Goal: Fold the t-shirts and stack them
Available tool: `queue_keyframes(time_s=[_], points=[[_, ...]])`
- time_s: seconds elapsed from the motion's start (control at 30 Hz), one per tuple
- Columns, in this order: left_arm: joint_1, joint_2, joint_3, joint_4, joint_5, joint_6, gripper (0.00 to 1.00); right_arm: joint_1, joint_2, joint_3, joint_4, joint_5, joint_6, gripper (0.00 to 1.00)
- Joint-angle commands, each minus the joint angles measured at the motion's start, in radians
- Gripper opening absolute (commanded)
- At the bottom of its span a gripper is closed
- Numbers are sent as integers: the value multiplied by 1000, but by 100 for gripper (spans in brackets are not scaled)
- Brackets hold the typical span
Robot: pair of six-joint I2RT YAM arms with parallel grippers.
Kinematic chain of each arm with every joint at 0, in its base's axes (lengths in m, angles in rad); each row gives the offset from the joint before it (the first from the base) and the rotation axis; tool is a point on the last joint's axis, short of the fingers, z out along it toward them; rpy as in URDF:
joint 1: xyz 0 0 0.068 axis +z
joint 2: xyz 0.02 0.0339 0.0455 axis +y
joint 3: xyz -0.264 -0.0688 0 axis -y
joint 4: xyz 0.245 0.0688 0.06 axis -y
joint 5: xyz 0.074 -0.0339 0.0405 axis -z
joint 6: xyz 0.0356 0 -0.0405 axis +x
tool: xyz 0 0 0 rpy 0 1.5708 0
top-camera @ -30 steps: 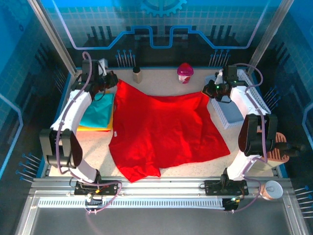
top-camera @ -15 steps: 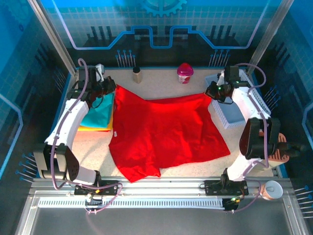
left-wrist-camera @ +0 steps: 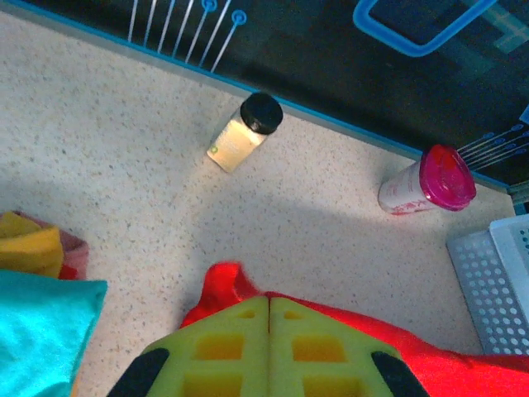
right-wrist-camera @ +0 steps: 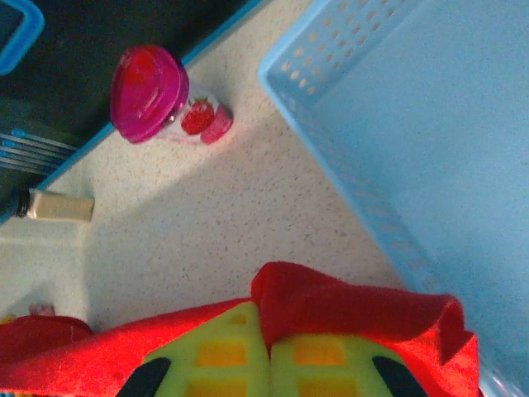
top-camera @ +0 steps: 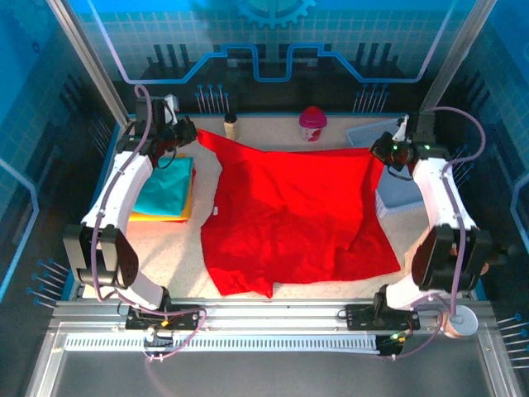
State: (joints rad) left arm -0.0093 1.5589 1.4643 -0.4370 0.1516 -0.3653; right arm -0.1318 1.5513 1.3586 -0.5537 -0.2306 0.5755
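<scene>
**Across the table, a red shirt pinched at both far corners**

Nearest the arm bases, the red shirt's [top-camera: 289, 215] loose hem lies rumpled on the table [top-camera: 165, 248], with one flap pointing toward the front edge. The cloth spreads back from there, creased on its right side. To its left sits the folded stack, a teal shirt [top-camera: 165, 186] on top of a yellow shirt [left-wrist-camera: 29, 248].

At the far left corner, the left gripper [top-camera: 192, 132] is clamped fully closed on the red cloth. At the far right corner, the right gripper [top-camera: 378, 149] is pinched closed on it too, just beside the basket [top-camera: 364, 132]. Beyond them stand a bottle [top-camera: 230, 126] and a pink-lidded cup [top-camera: 312, 122].

The shirt looks light, thin and limp. It will likely sag between the grips and drag on the speckled top. Corners or shoulder seams seem the best holds, both at once so the edge stays straight. A small pinch of thin cloth could slip free.
</scene>
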Motion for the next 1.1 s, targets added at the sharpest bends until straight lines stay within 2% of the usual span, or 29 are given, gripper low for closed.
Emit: queue_keyframes(time_s=[0.0,0.2,0.37,0.57,0.63,0.9,1.07], points=[[9,-31,45,-65,-90,44,0,51,78,68,-2,-108,-43,0],[17,-67,128,-188,-206,80,0,102,133,90,13,-74,-33,0],[19,5,210,-198,-204,104,0,106,154,101,28,-22,-25,0],[16,149,346,-244,-158,58,0,105,210,145,25,-26,-68,0],[9,136,307,-228,-145,46,0,103,223,152,16,-30,-84,0],[-34,-38,-33,-112,-170,-2,0,102,264,90,47,-62,-96,0],[-58,-112,-149,-128,-147,-79,0,101,293,69,46,-76,-103,0]])
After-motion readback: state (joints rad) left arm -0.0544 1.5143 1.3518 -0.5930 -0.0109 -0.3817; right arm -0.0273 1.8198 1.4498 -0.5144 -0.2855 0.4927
